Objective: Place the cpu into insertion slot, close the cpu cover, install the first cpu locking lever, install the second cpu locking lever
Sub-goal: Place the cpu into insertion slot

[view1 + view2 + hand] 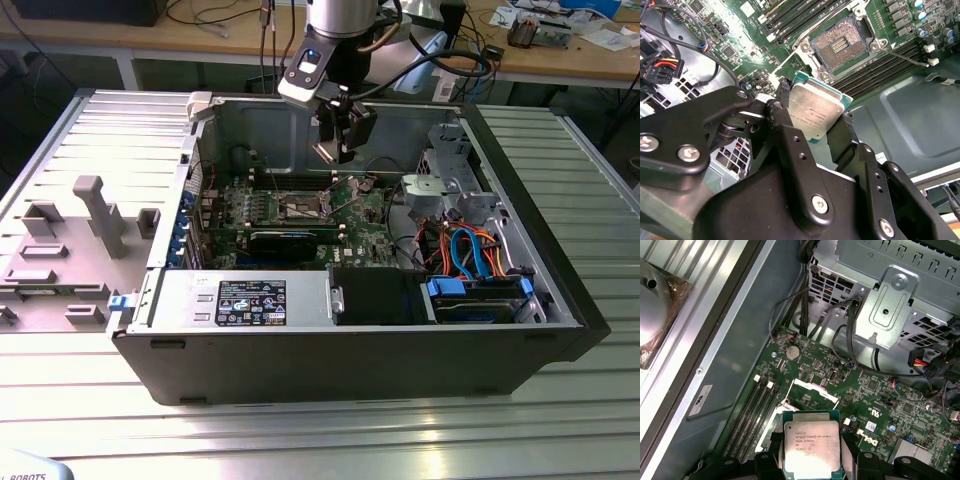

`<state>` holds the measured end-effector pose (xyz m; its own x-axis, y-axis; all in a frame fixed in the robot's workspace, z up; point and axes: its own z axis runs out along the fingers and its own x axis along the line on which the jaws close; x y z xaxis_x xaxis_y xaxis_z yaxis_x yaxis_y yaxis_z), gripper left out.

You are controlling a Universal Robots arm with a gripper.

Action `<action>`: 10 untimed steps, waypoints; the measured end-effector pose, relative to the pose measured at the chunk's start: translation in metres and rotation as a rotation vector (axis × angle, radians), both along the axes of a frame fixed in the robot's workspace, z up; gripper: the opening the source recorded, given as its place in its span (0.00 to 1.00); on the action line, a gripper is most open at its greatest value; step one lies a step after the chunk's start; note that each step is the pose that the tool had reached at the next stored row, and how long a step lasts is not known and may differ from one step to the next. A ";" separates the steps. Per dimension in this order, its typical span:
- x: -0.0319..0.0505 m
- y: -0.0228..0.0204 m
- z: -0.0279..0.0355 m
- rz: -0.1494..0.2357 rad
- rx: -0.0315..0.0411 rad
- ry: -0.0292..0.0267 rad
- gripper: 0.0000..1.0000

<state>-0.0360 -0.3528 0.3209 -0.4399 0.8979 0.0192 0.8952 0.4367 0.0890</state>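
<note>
The hand [340, 135] hung inside the open computer case [350, 350], above the insertion slot [840, 44]. Its two black fingers [790, 135] were clamped on opposite edges of the cpu [816, 111], silver top showing in both wrist views. The cpu was held in the air near the insertion slot and apart from it. The slot's dark pin field lay uncovered. A thin locking lever [904, 56] angled out from the slot across the memory slots [890, 65]. The case sat on a ribbed metal counter [300, 430].
</note>
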 end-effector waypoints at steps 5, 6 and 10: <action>0.0000 0.0000 -0.0004 -0.004 0.0001 0.0000 0.54; 0.0000 0.0000 -0.0006 -0.006 0.0000 0.0001 0.54; 0.0000 0.0000 -0.0008 -0.008 0.0000 0.0000 0.54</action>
<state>-0.0360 -0.3528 0.3201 -0.4325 0.9014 0.0193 0.8987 0.4293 0.0890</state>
